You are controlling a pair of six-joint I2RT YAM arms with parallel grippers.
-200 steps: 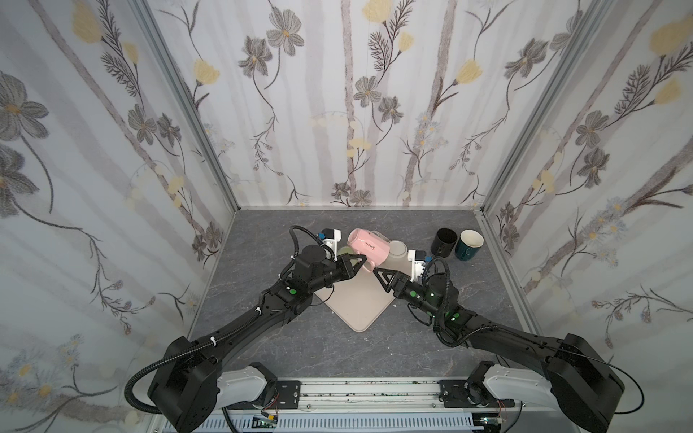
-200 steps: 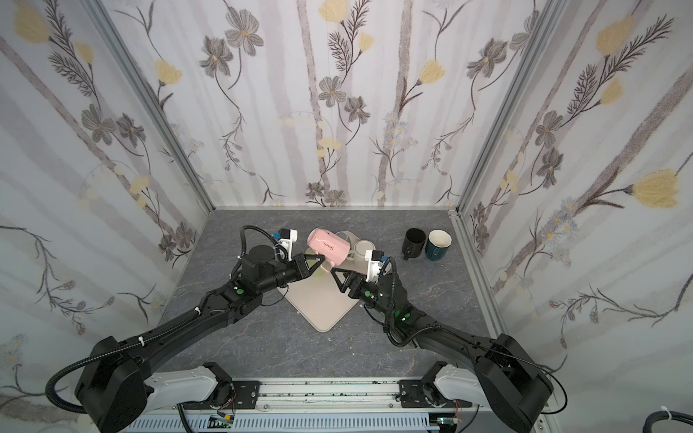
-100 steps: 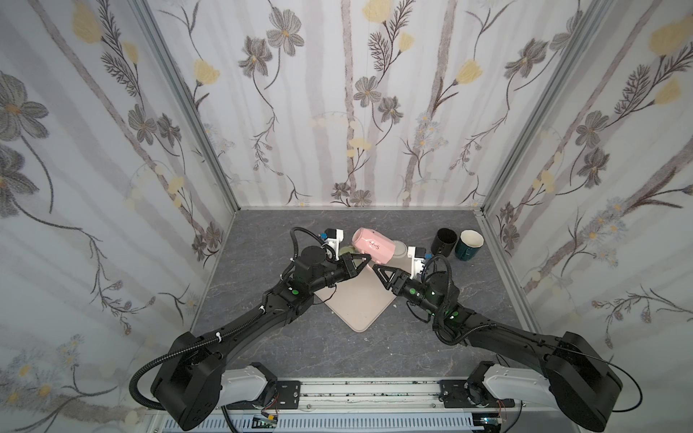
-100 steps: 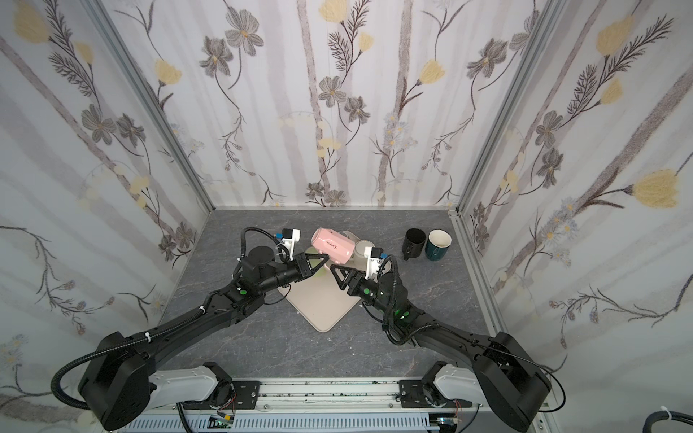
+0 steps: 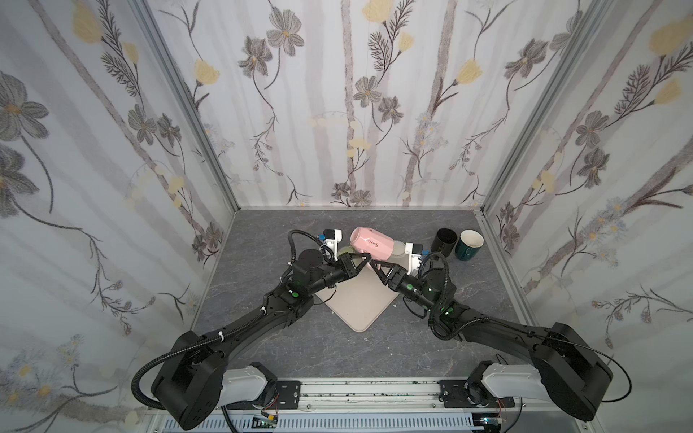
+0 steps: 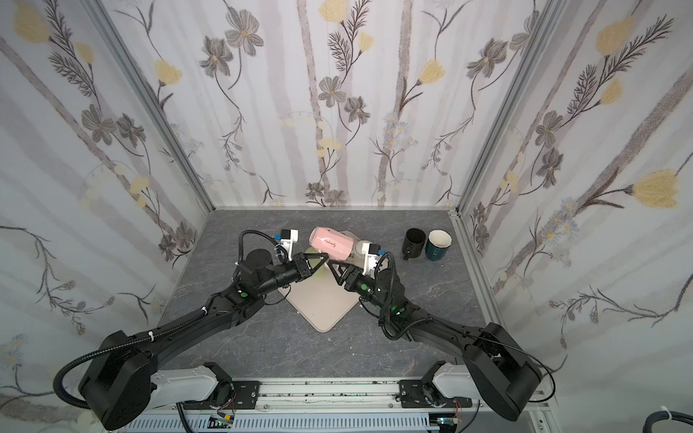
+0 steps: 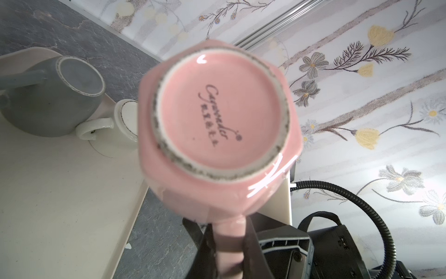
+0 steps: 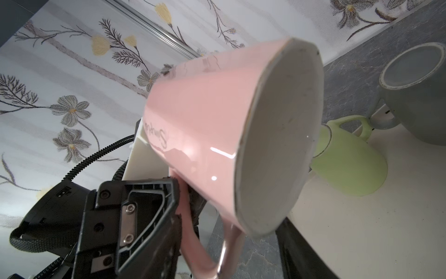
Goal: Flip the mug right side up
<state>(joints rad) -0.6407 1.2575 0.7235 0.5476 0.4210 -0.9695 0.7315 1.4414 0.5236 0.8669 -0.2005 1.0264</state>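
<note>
The pink mug hangs on its side above the beige mat, base to the left and mouth to the right. My left gripper is shut on the mug's handle, with the pink base filling the left wrist view. From the right, my right gripper reaches in under the mug's mouth. It is open, and the handle loop sits between its jaws. I cannot tell whether they touch the handle.
On the mat's far end stand an upside-down grey mug, a cream mug and a pale green mug. A black mug and a teal mug stand upright at the back right.
The pink mug has tipped a little further towards level in the left gripper. My right gripper has edged in closer under it and its jaws have narrowed.
</note>
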